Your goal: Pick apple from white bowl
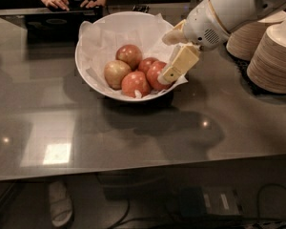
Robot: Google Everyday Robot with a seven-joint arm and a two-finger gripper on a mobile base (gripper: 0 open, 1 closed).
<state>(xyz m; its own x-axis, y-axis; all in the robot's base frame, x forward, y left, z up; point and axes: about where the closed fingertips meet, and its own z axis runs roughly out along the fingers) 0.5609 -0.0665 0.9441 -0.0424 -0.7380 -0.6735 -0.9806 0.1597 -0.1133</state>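
The white bowl (93,44), wide and lined with crumpled white paper, sits on the grey table and holds several apples. The deep red apple (154,73) lies at the right of the pile, beside another red one (146,64). A pale tan apple (115,74) is at the left, an orange-red one (129,55) at the back and another (135,84) at the front. My gripper (166,59) reaches in over the bowl's right rim, open. Its lower cream finger (180,63) has its tip against the deep red apple's right side. The upper finger (174,34) is above the rim.
Stacks of tan paper bowls (275,56) stand at the right, close behind my arm (229,11). A person's hands (57,1) rest on a dark device at the table's far edge. The table's front edge runs along the bottom, with cables below.
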